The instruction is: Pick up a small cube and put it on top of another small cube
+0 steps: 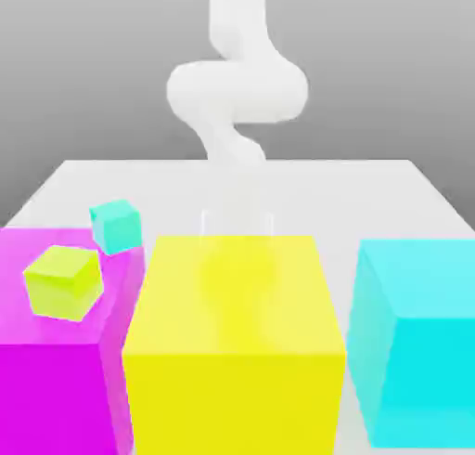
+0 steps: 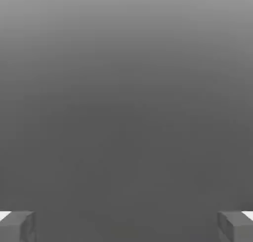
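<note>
The small cubes are in view. My white arm (image 1: 237,91) comes down behind the big yellow block (image 1: 237,342). Just past that block's far top edge, my gripper (image 1: 237,225) shows as two pale fingers standing apart. In the hand view the gripper (image 2: 126,227) is open, its grey fingertips (image 2: 17,226) far apart with nothing between them and only a plain grey surface beyond.
Three big blocks stand in a row at the front: magenta (image 1: 51,379), yellow, and cyan (image 1: 422,342). A small yellow-green cube (image 1: 63,282) lies tilted on the magenta block. A small teal cube (image 1: 116,226) sits tilted at that block's far corner. The white table (image 1: 371,188) stretches behind.
</note>
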